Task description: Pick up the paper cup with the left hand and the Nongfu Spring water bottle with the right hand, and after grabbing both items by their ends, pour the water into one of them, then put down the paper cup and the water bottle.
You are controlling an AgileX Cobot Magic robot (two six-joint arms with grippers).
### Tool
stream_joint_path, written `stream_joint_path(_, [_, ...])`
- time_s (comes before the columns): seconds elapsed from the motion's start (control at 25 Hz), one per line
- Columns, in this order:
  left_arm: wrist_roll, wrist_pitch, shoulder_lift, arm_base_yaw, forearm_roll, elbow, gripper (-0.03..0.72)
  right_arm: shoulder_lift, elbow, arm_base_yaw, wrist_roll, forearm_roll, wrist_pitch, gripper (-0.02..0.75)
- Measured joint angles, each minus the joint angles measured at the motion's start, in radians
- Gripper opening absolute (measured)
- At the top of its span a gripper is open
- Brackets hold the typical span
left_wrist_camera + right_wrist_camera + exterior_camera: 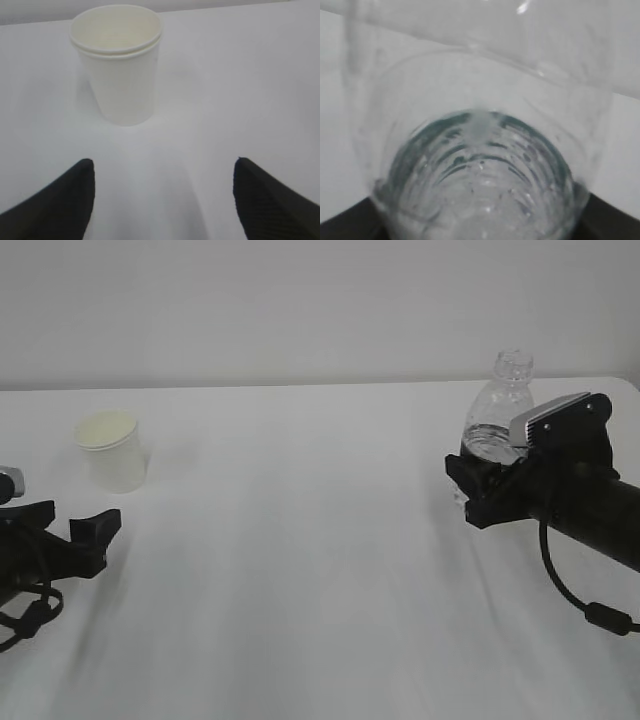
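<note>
A white table (pixel 320 540) fills the scene under a plain pale wall. At the far left stands a small white paper cup (pixel 113 450) with a rolled rim and a pale yellowish inside, upright on the table. In front of it, at the left edge, sits the left hand (pixel 75 530), a black robot arm with looping cables; its two black fingers are spread wide and hold nothing. In the left wrist view the cup (pixel 120 65) stands just ahead of the two fingertips (pixel 75 195), apart from both, a little left of the gap's centre.

At the right, a small clear ribbed plastic water bottle (pixel 500 410) stands upright with no cap, clear water (pixel 490 440) showing inside it. The right hand (pixel 490 490), a black arm with a grey rectangular block on top, has its fingers closed around the bottle's lower part. The right wrist view looks closely at the bottle's ribbed body (pixel 480 165), with the black gripper at both lower corners, pressed against it.
</note>
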Motion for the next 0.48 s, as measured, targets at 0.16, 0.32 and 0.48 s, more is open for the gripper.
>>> stream_joint_path(0.16, [0.000,0.000,0.046,0.000,-0.006,-0.051,0.631,0.000,0.000,0.000,0.000,-0.005,0.000,0.461])
stream_joint_path(0.32, [0.000,0.000,0.088,0.002,-0.027,-0.103,0.629,0.000,0.000,0.000,0.000,-0.005,0.000,0.461])
stream_joint_path(0.48, [0.000,0.000,0.135,0.014,-0.040,-0.158,0.620,0.000,0.000,0.000,0.000,-0.005,0.000,0.461])
